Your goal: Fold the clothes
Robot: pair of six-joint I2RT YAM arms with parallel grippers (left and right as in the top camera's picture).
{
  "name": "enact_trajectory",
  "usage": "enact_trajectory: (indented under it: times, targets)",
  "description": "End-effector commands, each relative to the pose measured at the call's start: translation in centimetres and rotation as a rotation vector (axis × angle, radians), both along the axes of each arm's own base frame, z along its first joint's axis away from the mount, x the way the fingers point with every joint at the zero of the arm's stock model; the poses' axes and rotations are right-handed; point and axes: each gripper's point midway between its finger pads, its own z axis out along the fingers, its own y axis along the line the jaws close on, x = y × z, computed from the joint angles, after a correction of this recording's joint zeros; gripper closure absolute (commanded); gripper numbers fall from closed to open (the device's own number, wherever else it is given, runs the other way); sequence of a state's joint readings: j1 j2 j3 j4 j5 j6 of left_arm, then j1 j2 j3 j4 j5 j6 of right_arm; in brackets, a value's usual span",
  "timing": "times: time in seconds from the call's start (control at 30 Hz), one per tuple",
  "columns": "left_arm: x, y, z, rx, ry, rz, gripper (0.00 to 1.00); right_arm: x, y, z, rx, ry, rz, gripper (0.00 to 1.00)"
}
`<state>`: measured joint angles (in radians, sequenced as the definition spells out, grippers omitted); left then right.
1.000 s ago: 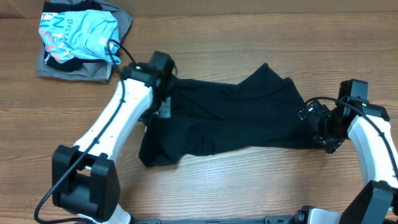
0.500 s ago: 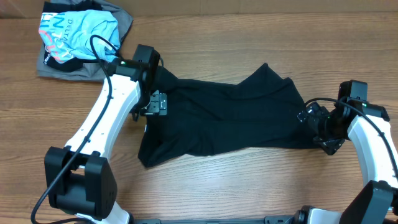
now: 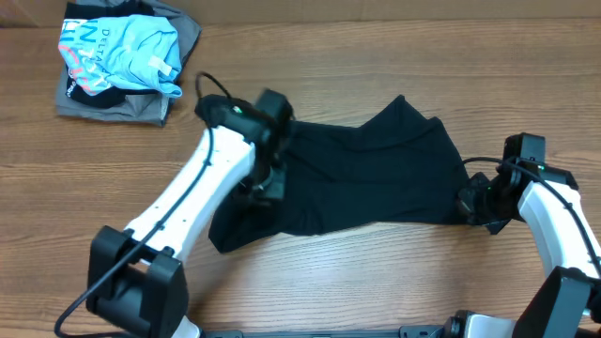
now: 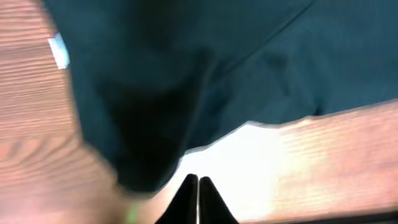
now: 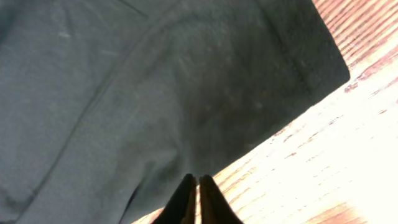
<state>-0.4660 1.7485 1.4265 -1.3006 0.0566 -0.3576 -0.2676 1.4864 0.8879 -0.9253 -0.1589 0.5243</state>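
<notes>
At the far left corner of the table [image 3: 376, 282], well apart from the work, one light blue printed shirt [image 3: 122, 52] lies on black and grey folded garments [image 3: 113, 105]. Bare wood separates this pile from the one black T-shirt [image 3: 366, 178], which lies spread but wrinkled across the middle of the table, its long side running left to right. Bare wood also runs along its near hem and its far edge, so both sides have free room.

The left gripper [image 3: 263, 188] is over the left part of the T-shirt. In its wrist view the left gripper [image 4: 198, 182] has both fingers pressed together, with the tips over bright wood just beside the near hem. A small white tag [image 4: 59, 51] shows at the shirt's edge there.

The right gripper [image 3: 470, 202] sits at the right edge of the T-shirt. Its fingers are also closed together [image 5: 197, 182], the tips just at the hem; whether they pinch fabric I cannot tell.

Two arms, at least four garments in all.
</notes>
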Motion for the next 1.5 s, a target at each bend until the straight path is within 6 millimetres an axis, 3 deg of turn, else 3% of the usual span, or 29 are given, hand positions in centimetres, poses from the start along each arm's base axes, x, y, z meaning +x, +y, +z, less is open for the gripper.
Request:
enact_trajectory:
  times: [0.0,0.13,0.37,0.7,0.9,1.07,1.33,1.47]
  targets:
    - [-1.7,-0.2,-2.7,-0.012,0.041,0.066,0.96,0.3,0.0,-0.3,0.003,-0.005,0.0,0.96]
    - [-2.1,0.6,-5.3,-0.022,0.05,0.091,0.96,1.0,-0.1,-0.4,0.002,-0.034,0.002,0.96]
    - [-2.9,2.8,-8.0,-0.006,0.081,0.15,0.96,1.5,-0.2,-1.2,0.003,-0.03,0.001,0.96]
    - [-2.8,6.5,-9.5,0.058,0.079,0.27,0.91,1.5,-0.2,-4.3,0.028,0.051,-0.029,0.96]
    - [-4.3,8.7,-10.5,0.08,0.133,0.355,0.91,0.7,-0.8,-5.7,0.006,0.122,-0.091,0.96]
    - [-6.7,11.3,-11.7,0.122,0.201,0.464,0.92,0.6,-1.7,-5.3,-0.041,0.141,-0.11,0.96]
    - [-7.1,13.9,-11.7,0.126,0.225,0.575,0.95,1.2,-3.1,-3.3,-0.107,0.163,-0.113,0.96]
    - [-8.3,15.3,-11.3,0.131,0.28,0.65,0.96,1.1,-3.6,-2.4,-0.133,0.187,-0.113,0.96]
